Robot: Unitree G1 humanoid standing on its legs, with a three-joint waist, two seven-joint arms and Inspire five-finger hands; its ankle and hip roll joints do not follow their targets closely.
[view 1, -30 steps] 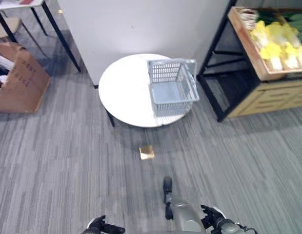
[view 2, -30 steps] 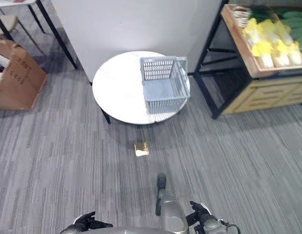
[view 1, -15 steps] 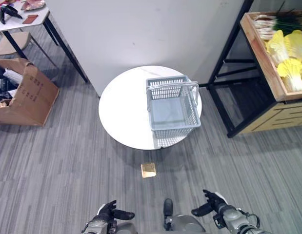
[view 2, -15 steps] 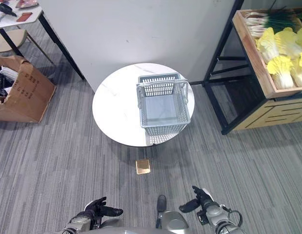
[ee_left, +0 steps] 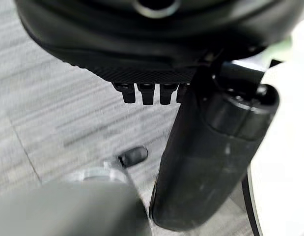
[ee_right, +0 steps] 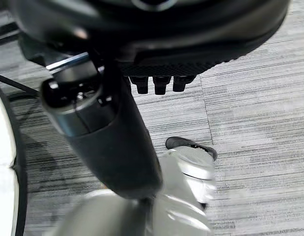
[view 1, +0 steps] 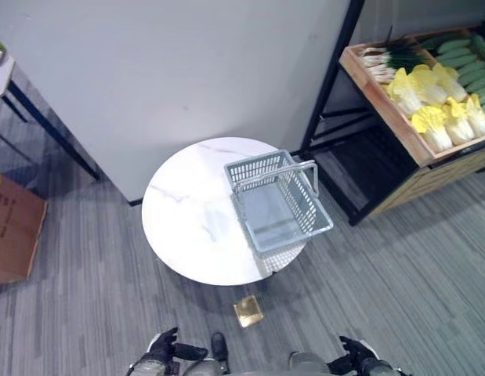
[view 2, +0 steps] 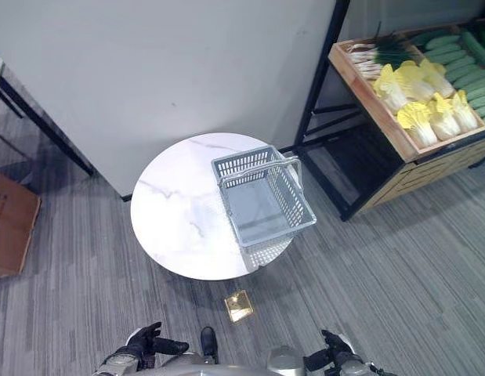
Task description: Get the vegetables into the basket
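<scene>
One basket, long axis diagonal.

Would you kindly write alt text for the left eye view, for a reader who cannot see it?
An empty grey basket sits on a round white table, its handle raised. A wooden crate on a black shelf at the right holds yellow-leaved cabbages, cucumbers and spring onions. Both hands, left hand and right hand, hang low and hold nothing.

even indoor light, soft shadow under the round table, blurred wrist close-ups
</scene>
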